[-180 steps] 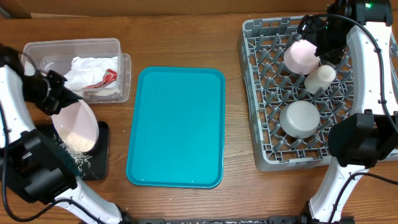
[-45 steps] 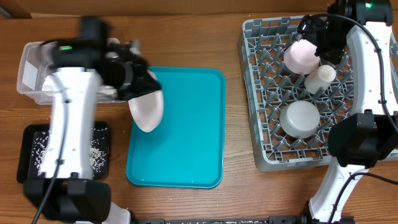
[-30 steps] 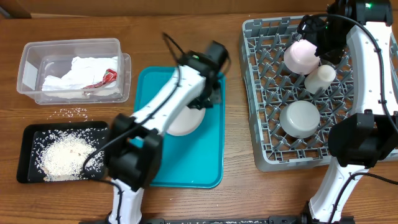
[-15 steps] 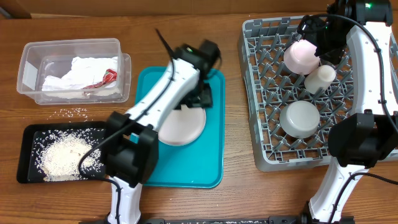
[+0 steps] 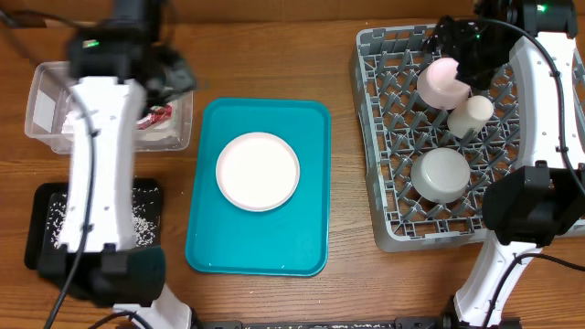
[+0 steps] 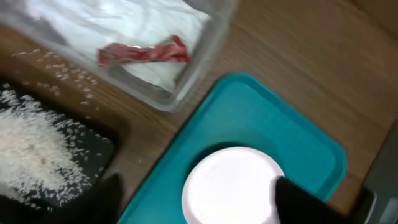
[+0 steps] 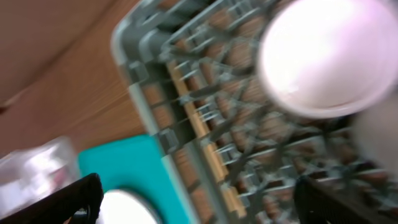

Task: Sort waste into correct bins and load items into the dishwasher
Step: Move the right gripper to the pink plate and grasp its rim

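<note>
The large pale pink plate (image 5: 258, 171) lies flat on the teal tray (image 5: 311, 119), with nothing holding it. My left gripper (image 5: 174, 75) hangs open and empty over the right end of the clear tub (image 5: 46, 100), well left of the plate. In the left wrist view the tub holds white napkins (image 6: 124, 22) and a red scrap (image 6: 143, 53), and rice (image 6: 28, 149) fills the black tray (image 6: 102, 146). My right gripper (image 5: 452, 37) stands open above the grey rack (image 5: 384, 210), just by the pink bowl (image 5: 441, 82). The white cup (image 5: 471, 114) and white bowl (image 5: 441, 174) sit in the rack.
A few loose rice grains (image 6: 59, 62) lie on the wood between tub and black tray. My left arm (image 5: 96, 174) crosses above the black tray (image 5: 41, 228) and hides much of it. The right arm (image 5: 548, 100) runs along the rack's right side.
The left gripper opened and let go of the plate, which now lies flat on the teal tray. The left arm swung back left to above the tub. The right arm barely moved.
</note>
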`<move>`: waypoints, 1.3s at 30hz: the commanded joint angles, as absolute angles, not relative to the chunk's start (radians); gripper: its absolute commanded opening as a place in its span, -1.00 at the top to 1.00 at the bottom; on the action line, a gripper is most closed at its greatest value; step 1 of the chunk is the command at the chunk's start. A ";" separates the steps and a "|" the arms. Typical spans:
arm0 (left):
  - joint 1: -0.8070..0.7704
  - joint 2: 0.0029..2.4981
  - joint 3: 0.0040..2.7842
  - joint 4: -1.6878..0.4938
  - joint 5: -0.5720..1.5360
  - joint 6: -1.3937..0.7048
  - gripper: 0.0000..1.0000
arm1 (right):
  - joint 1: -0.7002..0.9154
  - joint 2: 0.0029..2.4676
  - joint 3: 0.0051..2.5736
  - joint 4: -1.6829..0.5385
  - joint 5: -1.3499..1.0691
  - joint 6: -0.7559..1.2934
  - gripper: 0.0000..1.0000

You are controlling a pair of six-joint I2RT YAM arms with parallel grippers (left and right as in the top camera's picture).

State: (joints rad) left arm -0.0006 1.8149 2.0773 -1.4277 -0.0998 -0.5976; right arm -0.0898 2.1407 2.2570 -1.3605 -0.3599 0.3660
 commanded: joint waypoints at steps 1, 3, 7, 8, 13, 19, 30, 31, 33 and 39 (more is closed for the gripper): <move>0.118 1.804 2.090 -1.444 -0.116 -0.589 -1.00 | -0.054 2.130 2.264 -1.363 -0.562 0.337 -1.00; 0.174 1.811 2.090 -1.454 -0.115 -0.590 -0.99 | -0.004 2.134 2.244 -1.367 -0.551 0.250 -1.00; 0.244 1.818 2.088 -1.464 -0.115 -0.590 -1.00 | 0.160 2.154 2.179 -1.380 -0.440 0.174 -1.00; 0.257 1.819 2.088 -1.464 -0.115 -0.590 -0.99 | 0.212 2.160 2.153 -1.366 -0.387 0.175 -1.00; 0.289 1.819 2.088 -1.462 -0.115 -0.590 -1.00 | 0.423 2.180 2.025 -1.226 -0.151 0.255 -1.00; 0.290 1.819 2.088 -1.461 -0.190 -0.575 -1.00 | 0.602 2.246 1.936 -1.113 -0.109 0.376 -0.73; 0.296 1.819 2.088 -1.458 -0.194 -0.576 -0.99 | 0.635 2.311 1.920 -1.219 -0.161 0.450 -0.19; 0.296 1.819 2.088 -1.458 -0.194 -0.576 -1.00 | 0.636 2.311 1.909 -1.215 -0.158 0.450 -0.19; 0.296 1.819 2.088 -1.458 -0.194 -0.575 -0.99 | 0.637 2.311 1.863 -1.174 -0.158 0.450 -0.25; 0.296 1.819 2.088 -1.458 -0.194 -0.575 -0.99 | 0.636 2.312 1.808 -1.146 -0.158 0.450 0.29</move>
State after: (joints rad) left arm 0.2844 1.8103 2.0777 -1.4590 -0.1699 -0.5926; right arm 0.6350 2.3028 1.8309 -1.1561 -0.1535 0.4477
